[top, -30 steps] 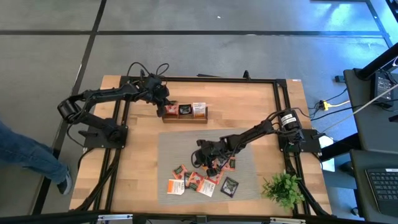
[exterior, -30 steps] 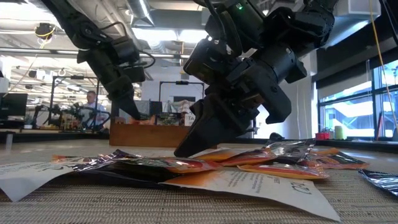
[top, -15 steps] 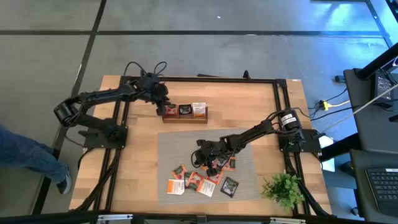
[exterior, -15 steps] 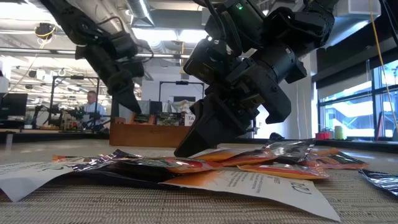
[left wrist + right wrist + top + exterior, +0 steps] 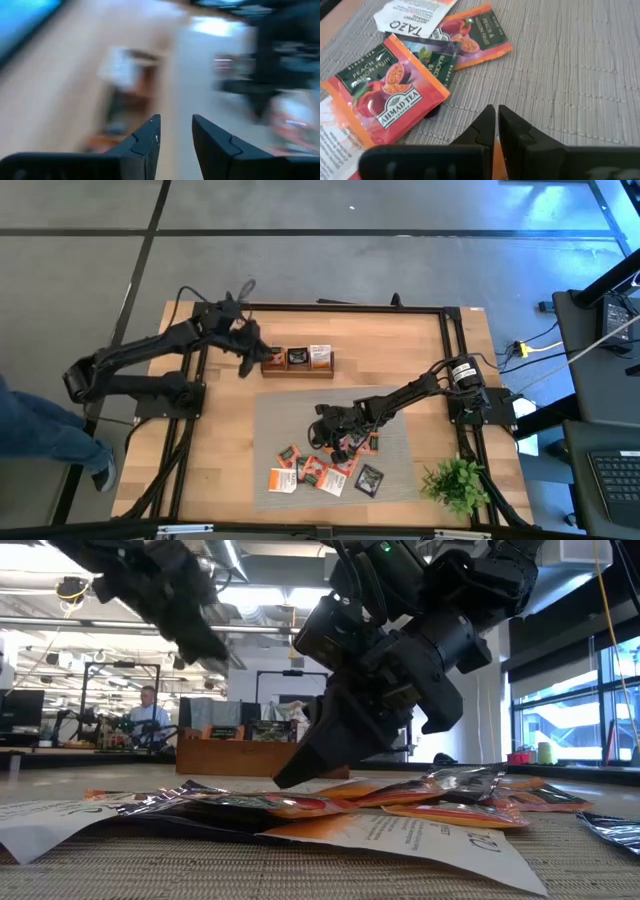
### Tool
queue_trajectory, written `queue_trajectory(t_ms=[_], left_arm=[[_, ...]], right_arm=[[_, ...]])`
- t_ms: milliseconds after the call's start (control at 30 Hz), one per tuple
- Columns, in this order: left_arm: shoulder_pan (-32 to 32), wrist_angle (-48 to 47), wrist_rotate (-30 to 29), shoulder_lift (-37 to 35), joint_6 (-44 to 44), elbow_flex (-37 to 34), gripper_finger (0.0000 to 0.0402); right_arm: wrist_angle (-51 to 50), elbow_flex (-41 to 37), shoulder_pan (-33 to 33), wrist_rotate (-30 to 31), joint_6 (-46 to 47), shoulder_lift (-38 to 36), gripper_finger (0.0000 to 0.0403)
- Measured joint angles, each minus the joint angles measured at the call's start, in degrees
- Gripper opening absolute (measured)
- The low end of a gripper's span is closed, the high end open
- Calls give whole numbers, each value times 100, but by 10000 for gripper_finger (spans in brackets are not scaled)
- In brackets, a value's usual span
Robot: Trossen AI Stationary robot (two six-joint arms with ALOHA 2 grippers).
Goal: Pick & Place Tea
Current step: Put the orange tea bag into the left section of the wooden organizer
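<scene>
Several tea sachets (image 5: 322,472), orange, white and dark, lie flat in a loose pile on the grey mat (image 5: 400,415). The brown wooden tray (image 5: 297,361) at the far middle holds a sachet in each of its three compartments. My left gripper (image 5: 247,364) hangs raised off the tray's left end, open (image 5: 175,131) with nothing between its fingers. My right gripper (image 5: 320,438) is down at the pile's far edge, shut (image 5: 496,112), its tips slanting onto the mat beside a peach sachet (image 5: 385,92). My right gripper's shut fingertips (image 5: 283,781) point slantwise down at the bare mat just beside the pile. No sachet shows between the tips. Whether they touch the mat or a sachet I cannot tell.
A small green plant (image 5: 455,482) stands at the near right corner. Black frame rails (image 5: 450,330) run along the table's edges. Bare wood lies left of the mat (image 5: 225,440). A person sits far off in the room behind (image 5: 148,705).
My left gripper has risen from just above the tray's left end, tipping flatter as it went. The sachets in the tray and on the mat lie as before.
</scene>
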Motion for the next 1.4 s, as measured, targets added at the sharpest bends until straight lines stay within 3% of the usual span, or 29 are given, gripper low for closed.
queue_trajectory(t_ms=[67, 133, 367, 633, 800, 933, 1400], left_arm=[[-443, 1, 309, -36, -286, 2, 111], [-987, -14, 203, -2, -611, 2, 111], [-2944, -1, -1328, 532, -1753, 0, 108], [-4373, 6, -2785, 1184, -3745, 0, 109], [-4897, 211, -2994, 1592, -4931, 0, 107], [-5178, 428, -3258, 1926, -5308, 0, 111], [-5592, 1095, -3395, 2599, -6121, 0, 110]], right_arm=[[92, 0, 0, -1, -2, 0, 26], [205, 0, 13, 0, -2, 0, 26], [603, 2, 170, 0, -32, 0, 26], [811, 17, 432, 2, -530, 0, 26], [438, 406, 639, 10, -759, 0, 26], [-321, 877, 790, 72, -878, 13, 26], [-27, 1100, 975, 621, -855, 426, 26]])
